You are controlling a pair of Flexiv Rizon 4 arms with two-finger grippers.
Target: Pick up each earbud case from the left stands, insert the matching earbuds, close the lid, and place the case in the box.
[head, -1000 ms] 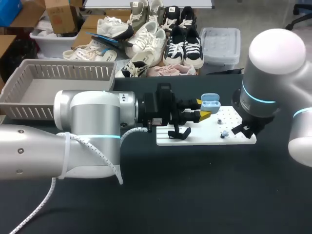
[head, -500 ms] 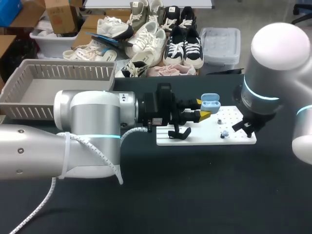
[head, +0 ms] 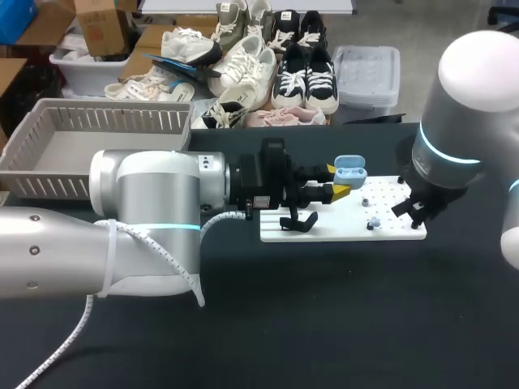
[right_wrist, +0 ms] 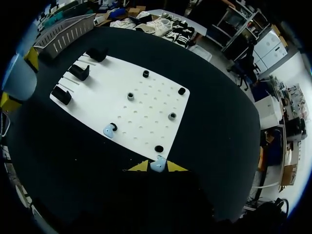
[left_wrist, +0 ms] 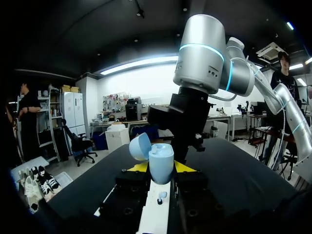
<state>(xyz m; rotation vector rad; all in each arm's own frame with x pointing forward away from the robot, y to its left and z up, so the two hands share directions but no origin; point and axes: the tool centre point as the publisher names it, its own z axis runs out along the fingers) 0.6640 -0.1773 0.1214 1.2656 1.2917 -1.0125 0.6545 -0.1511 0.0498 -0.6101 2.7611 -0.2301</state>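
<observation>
Black table (head: 324, 308), white perforated board (head: 397, 229), grey slatted basket (head: 122, 121)

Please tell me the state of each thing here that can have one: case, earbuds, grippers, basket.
earbud case: lid open, held in the left gripper.
left gripper: shut on earbud case.
right gripper: shut on held earbud.
held earbud: between the right gripper's tips.
second earbud: lying on the white board.
basket: no case seen inside.
</observation>
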